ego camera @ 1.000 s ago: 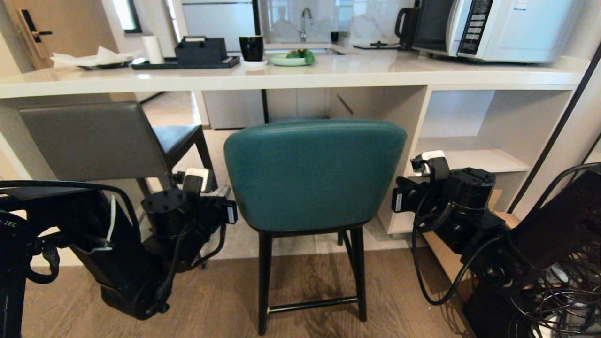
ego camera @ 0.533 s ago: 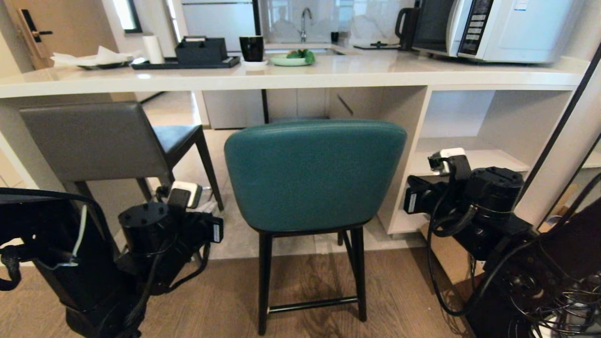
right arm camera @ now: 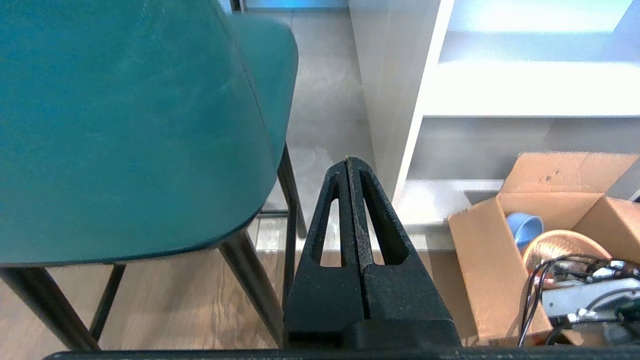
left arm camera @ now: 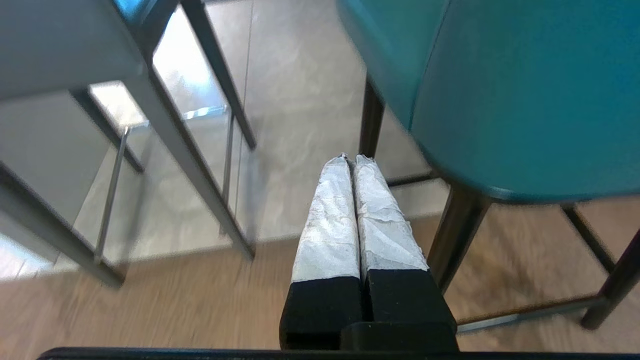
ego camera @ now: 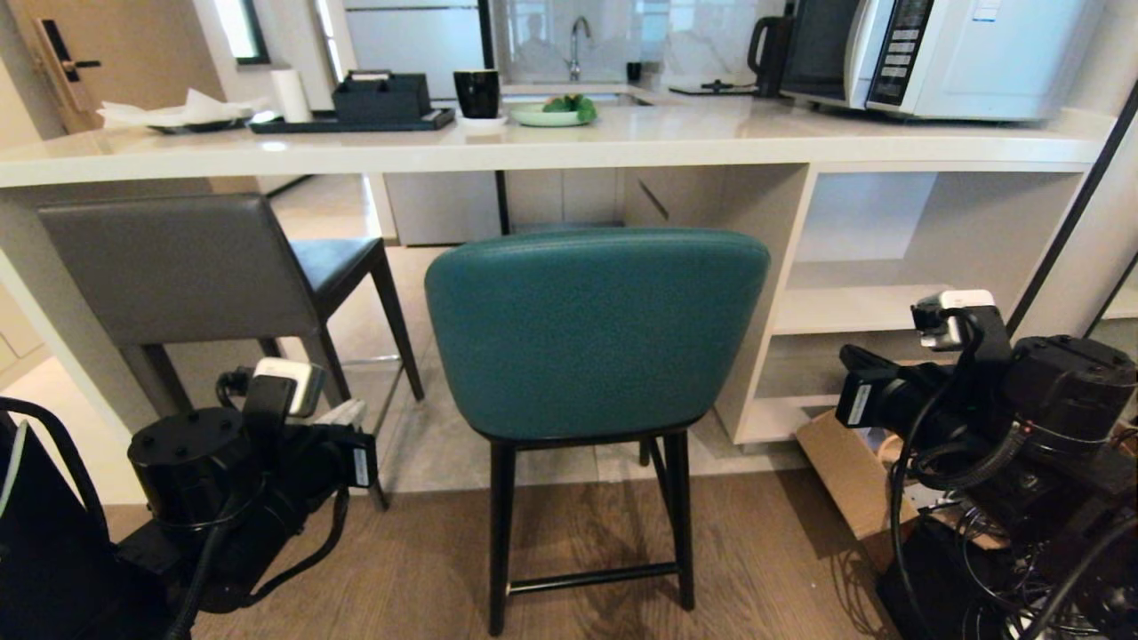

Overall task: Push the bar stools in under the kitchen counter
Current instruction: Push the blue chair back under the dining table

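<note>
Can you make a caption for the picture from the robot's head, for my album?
Teal stool and grey stool at the white counter.

Two bar stools stand at one bench (ego camera: 569,142): one grey stool (ego camera: 178,267) at left, one teal stool (ego camera: 596,329) at centre. On the bench top sit one microwave (ego camera: 960,53) at far right, one black kettle (ego camera: 769,44), one black cup (ego camera: 476,91), one green plate (ego camera: 544,114), one white paper roll (ego camera: 288,93) and one dark box (ego camera: 380,96) on one tray (ego camera: 351,122). One cardboard box (ego camera: 845,476) lies on the floor at right. Two robot tools appear, one left tool (left arm camera: 350,159) and one right tool (right arm camera: 348,160).
</note>
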Tool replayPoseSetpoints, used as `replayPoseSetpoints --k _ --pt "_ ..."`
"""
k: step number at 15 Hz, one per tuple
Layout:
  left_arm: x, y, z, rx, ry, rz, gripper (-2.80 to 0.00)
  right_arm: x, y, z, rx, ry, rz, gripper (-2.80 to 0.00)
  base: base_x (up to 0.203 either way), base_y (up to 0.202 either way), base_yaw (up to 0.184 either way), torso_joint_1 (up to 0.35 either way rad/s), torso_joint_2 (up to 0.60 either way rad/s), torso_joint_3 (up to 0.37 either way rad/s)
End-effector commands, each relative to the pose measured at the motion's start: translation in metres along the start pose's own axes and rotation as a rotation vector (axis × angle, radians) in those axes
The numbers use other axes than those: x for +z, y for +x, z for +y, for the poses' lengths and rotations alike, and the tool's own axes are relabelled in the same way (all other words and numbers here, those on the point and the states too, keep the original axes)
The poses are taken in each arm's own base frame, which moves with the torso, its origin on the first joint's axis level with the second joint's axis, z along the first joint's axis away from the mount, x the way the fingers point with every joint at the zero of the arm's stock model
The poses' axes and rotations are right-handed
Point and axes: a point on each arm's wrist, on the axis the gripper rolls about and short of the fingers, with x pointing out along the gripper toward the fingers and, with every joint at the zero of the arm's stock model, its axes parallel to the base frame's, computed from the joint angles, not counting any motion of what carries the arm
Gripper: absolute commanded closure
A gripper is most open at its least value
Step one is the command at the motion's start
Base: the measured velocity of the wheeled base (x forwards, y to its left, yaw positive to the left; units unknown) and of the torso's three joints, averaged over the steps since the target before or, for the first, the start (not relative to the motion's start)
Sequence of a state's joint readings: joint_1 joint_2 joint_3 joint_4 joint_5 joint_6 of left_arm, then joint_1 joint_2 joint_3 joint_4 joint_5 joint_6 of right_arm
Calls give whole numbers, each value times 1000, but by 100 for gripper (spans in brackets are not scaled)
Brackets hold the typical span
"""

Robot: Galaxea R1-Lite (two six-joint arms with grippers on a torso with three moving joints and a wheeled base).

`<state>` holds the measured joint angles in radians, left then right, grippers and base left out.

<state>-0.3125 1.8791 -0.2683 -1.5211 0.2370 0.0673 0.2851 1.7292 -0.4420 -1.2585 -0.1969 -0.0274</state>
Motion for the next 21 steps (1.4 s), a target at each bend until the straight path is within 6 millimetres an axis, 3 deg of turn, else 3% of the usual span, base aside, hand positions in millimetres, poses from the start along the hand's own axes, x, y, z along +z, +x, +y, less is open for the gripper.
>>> replayPoseSetpoints --k 1,9,12,14,21 --pt "8 -5 2 4 -7 -34 0 8 -7 -2 -3 3 -31 0 66 0 1 -11 2 11" --pt "9 -10 -7 -32 -14 -40 0 4 -11 -2 0 1 -15 0 188 0 1 1 4 2" --pt "4 -31 -27 -51 7 -2 0 -2 -18 4 29 -6 9 0 43 0 0 3 1 -1" --pt "-1 -46 -30 -40 7 28 0 -1 -16 10 53 -8 7 0 0 0 0 0 0 0" --pt "11 -13 -53 -52 -30 -49 0 -12 23 28 76 -15 25 0 0 0 0 0 0 0"
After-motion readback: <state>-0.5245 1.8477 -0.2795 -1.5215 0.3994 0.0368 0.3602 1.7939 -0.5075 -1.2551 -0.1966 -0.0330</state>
